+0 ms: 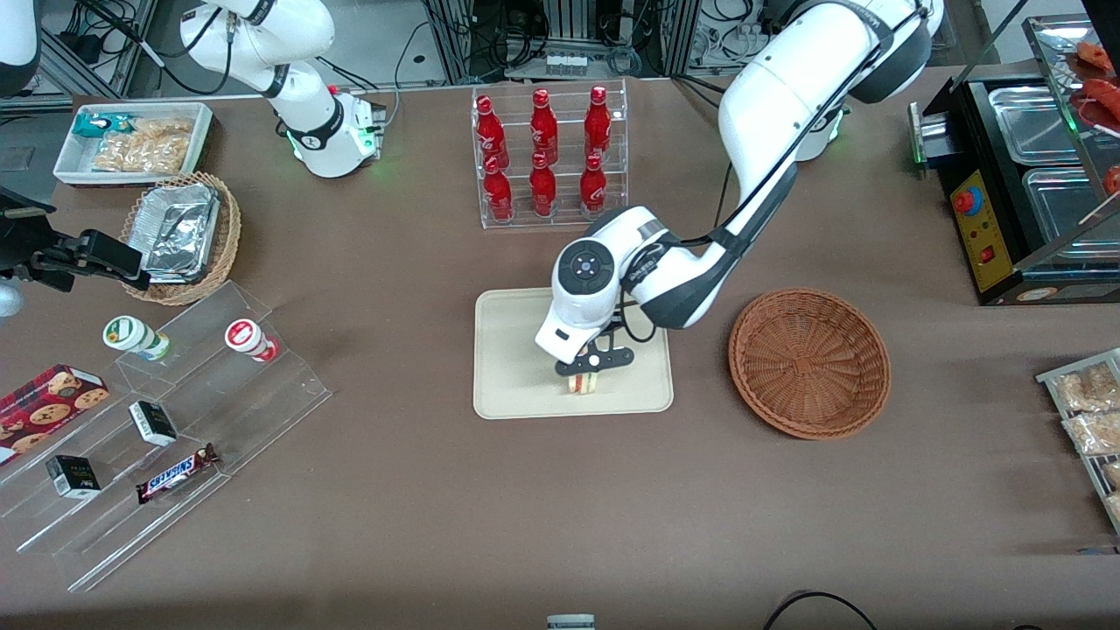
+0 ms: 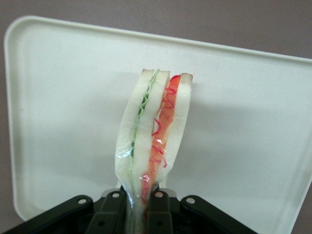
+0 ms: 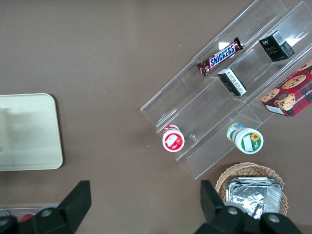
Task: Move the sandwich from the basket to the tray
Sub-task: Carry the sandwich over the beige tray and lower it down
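Brown desk (image 1: 560, 507) packed with stuff. Cream tray (image 1: 516, 367) mid-desk, round wicker basket (image 1: 809, 360) just beside it toward working arm's end, nothing in it. Left arm bent low over tray, gripper (image 1: 584, 374) right above tray surface, nearer front edge. Jaws clamped on sandwich (image 2: 155, 141), wrapped in clear film, held on edge, red and green filling stripes showing; whether it touches tray, can't tell. Rack of red bottles (image 1: 547, 157) farther from camera than tray.
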Action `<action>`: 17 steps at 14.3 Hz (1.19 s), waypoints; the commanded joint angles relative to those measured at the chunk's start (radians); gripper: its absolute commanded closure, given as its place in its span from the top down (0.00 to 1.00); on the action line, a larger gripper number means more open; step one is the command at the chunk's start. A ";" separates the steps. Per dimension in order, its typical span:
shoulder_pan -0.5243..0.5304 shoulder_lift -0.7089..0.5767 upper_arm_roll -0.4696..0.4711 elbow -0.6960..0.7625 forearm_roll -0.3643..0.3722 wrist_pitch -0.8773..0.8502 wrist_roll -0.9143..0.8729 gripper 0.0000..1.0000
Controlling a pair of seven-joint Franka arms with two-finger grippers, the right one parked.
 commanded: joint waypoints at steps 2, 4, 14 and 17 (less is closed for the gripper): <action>-0.041 0.050 0.007 0.049 0.059 0.028 -0.094 0.02; -0.039 0.065 0.005 0.049 0.058 0.038 -0.097 0.08; -0.025 0.022 0.005 0.084 0.050 0.006 -0.125 1.00; -0.025 -0.062 0.005 0.084 0.046 -0.037 -0.141 1.00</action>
